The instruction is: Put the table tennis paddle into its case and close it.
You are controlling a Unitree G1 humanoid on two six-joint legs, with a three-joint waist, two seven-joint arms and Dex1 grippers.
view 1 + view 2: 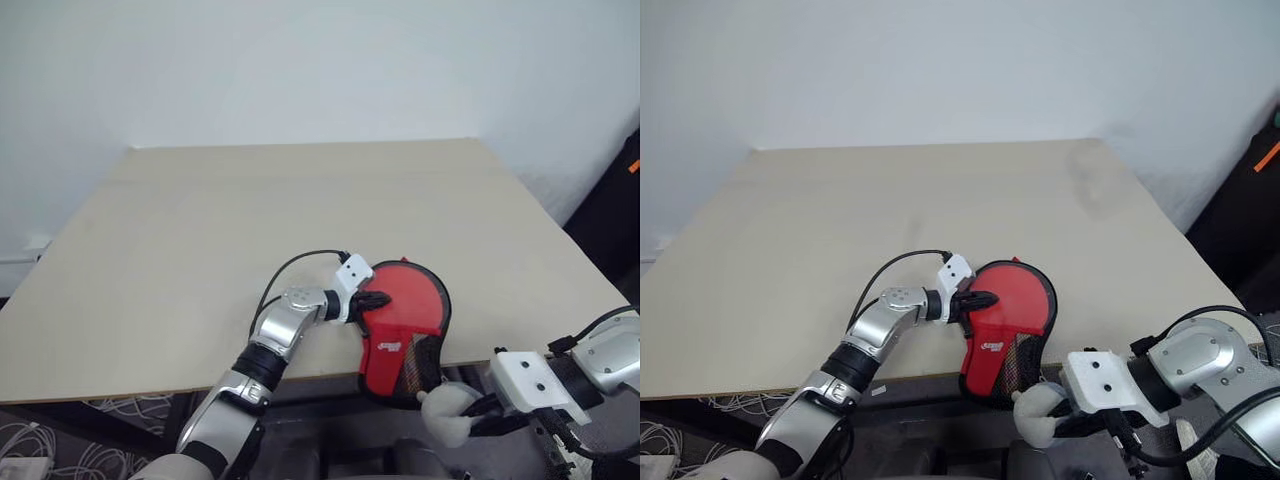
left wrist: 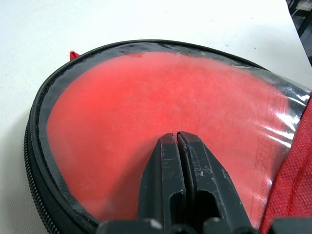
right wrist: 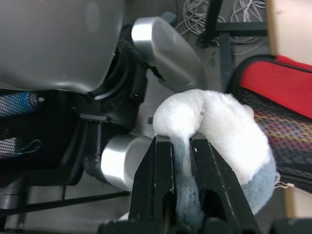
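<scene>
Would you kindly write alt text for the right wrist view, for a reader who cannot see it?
The right gripper is shut on a soft white and grey-blue plush tag, held in front of the robot's grey body. Beyond it, at the table edge, lies the case, showing red fabric and dark mesh.

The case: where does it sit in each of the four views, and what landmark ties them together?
Left eye view: the case lies at the table's near edge, right of centre, its narrow end overhanging.
Right eye view: the same spot, slightly right of centre.
Left wrist view: its clear half lies beyond the shut left gripper.
Right wrist view: its mesh end beyond the white plush.
Shared landmark: the case's red fabric.
</scene>
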